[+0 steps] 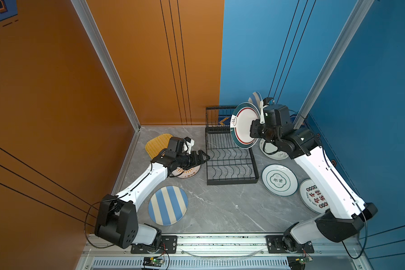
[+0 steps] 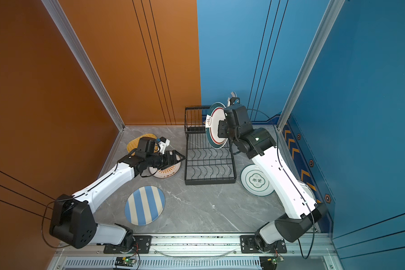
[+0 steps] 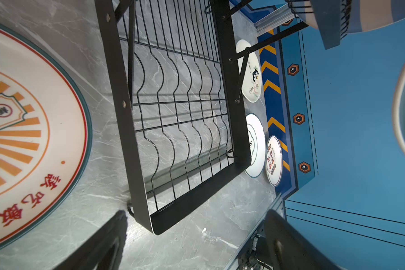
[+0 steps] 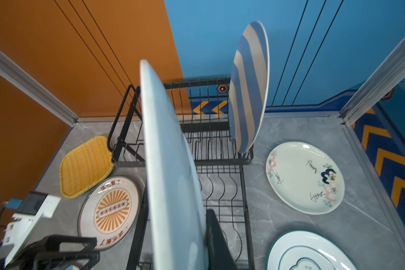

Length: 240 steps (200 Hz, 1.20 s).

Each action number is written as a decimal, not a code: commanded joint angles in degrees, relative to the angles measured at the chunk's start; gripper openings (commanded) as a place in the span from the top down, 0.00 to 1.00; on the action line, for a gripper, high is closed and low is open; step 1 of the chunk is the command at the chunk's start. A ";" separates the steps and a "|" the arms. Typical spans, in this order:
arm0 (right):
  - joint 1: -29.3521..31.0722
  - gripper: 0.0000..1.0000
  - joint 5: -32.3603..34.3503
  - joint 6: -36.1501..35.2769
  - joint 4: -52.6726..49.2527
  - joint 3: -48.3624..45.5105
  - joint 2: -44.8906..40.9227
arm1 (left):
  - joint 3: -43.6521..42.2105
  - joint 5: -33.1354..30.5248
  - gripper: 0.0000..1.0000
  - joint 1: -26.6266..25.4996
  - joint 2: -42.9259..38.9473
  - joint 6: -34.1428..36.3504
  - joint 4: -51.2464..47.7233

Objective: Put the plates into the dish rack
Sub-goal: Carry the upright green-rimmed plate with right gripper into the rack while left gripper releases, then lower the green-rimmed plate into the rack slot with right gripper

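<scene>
Right gripper point(image 1: 254, 129) tight on green-rimmed plate point(image 1: 242, 127) over dish rack point(image 1: 232, 181); left gripper point(image 1: 205, 158) spread, empty.

The grey marble tabletop point(image 1: 220, 210) carries the black wire dish rack point(image 1: 232, 181) towards its back, with six plates lying flat around it. Taking the rack as the dial's centre in a top view, the yellow woven plate point(image 1: 157, 143) lies at nine o'clock, the orange sunburst plate point(image 1: 187, 174) just beside the rack at eight, and the blue-and-cream striped plate point(image 1: 168, 205) farther out between seven and eight. A floral oval plate point(image 4: 305, 177) lies at three o'clock, a green-rimmed plate point(image 1: 279, 180) at four, and the red-character plate point(image 1: 313, 195) beyond it, near the table's edge.
</scene>
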 commanded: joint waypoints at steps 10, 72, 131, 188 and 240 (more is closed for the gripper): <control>0.17 1.00 12.78 -7.48 6.08 5.65 3.98 | 0.79 -2.28 0.07 -0.31 0.54 1.97 -2.15; -1.66 1.00 19.42 -15.68 17.46 11.21 13.29 | 0.74 -3.19 0.05 -0.85 1.73 2.04 -2.14; -4.60 1.00 19.82 -19.36 21.81 15.10 20.58 | 1.08 -3.85 0.04 -1.47 2.79 1.76 -2.14; -6.52 1.00 18.78 -19.64 22.24 17.64 24.42 | 1.05 -5.05 0.04 -2.17 3.27 0.98 -1.91; -7.26 1.00 18.47 -18.72 22.23 17.64 26.62 | 1.28 -6.06 0.03 -2.78 3.58 0.17 -1.73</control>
